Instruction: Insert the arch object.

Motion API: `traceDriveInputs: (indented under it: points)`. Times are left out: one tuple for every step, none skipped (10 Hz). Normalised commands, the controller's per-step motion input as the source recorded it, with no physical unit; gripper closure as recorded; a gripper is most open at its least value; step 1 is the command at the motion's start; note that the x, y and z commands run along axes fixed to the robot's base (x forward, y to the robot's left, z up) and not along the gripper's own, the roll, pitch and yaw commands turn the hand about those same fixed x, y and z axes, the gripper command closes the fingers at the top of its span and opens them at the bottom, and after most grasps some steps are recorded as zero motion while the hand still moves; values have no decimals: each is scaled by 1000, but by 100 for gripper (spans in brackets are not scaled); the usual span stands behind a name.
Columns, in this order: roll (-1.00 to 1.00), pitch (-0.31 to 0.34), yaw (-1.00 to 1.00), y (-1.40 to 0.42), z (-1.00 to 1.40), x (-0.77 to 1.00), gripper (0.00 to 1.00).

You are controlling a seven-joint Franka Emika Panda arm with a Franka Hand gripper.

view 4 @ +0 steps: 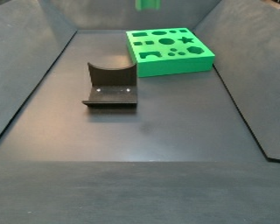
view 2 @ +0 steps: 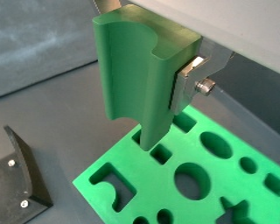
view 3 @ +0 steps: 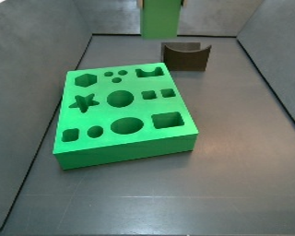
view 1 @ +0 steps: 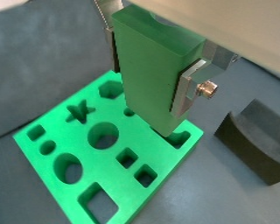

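My gripper (view 1: 152, 66) is shut on a tall green piece (view 1: 149, 79) and holds it upright. Its end shows an arch profile, with a half-round groove down one face (view 2: 136, 66), so I take it as the arch object. One silver finger (view 1: 192, 87) presses its side, and the same shows in a wrist view (view 2: 187, 83). The piece's lower end hangs over the edge of the flat green board (view 1: 166, 157) with shaped holes. In the side views only the piece shows, at the top edge (view 3: 161, 17) (view 4: 147, 4). An arch-shaped hole (view 3: 147, 71) sits at the board's far edge.
The dark fixture (view 3: 184, 55), an L-shaped bracket with a scooped top on a screwed base plate (view 4: 111, 85), stands on the grey floor beside the board (view 4: 178, 66). It also shows in both wrist views (view 1: 257, 136) (view 2: 20, 171). Grey walls ring the floor.
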Motion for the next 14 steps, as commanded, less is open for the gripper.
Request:
traceDriveInputs:
  points:
    - [-80,0,-197,286,-974,66,100]
    - [-123,0,-149,277,-894,80,100]
    - [-113,-19,-66,306,-914,6,100]
    - [0,-59,23,369,-977,0,100]
    - [-27,-134,106,294,-883,-66,100]
    - [-100,-100,149,171,-660,0,100]
    - [0,-43,120,103,-557,0,100]
    - [0,-13,109,83,-494,0,100]
    - [40,0,120,134,-460,0,100]
    - [29,0,146,206,-357,-71,100]
    - [19,-31,214,180,-300,-189,100]
    - [20,-87,249,137,-303,-326,100]
    - [24,-127,283,106,-306,-434,100]
    - [24,-147,326,111,-371,-371,100]
